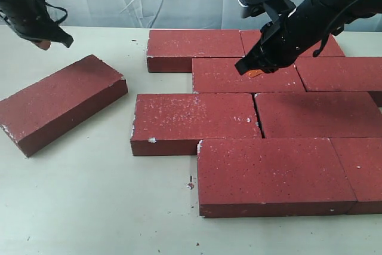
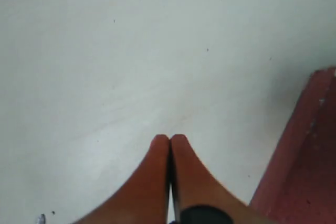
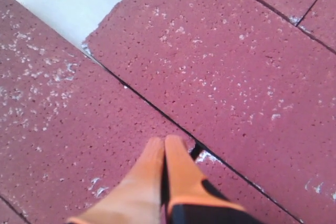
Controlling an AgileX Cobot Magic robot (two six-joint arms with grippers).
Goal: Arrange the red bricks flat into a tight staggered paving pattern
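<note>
The pale surface (image 1: 89, 207) carries everything. Most of the red bricks (image 1: 268, 171) lie flat in staggered rows to the right of the loose brick (image 1: 59, 103), their edges touching or nearly so. The loose brick sits askew, with bare surface between it and the rows, and I judge it is the one left to bring in. It looks heavy, stiff and rough-faced, not slippery, and its chipped whitish corners could crumble further. It seems too broad to pinch across its face, so I would shove it by a long side or an end. My left fingers (image 2: 155, 182) are pressed together on nothing, raised just behind the loose brick. My right fingers (image 3: 181, 171), also pressed together and empty, are well away from it, over the laid rows.
</note>
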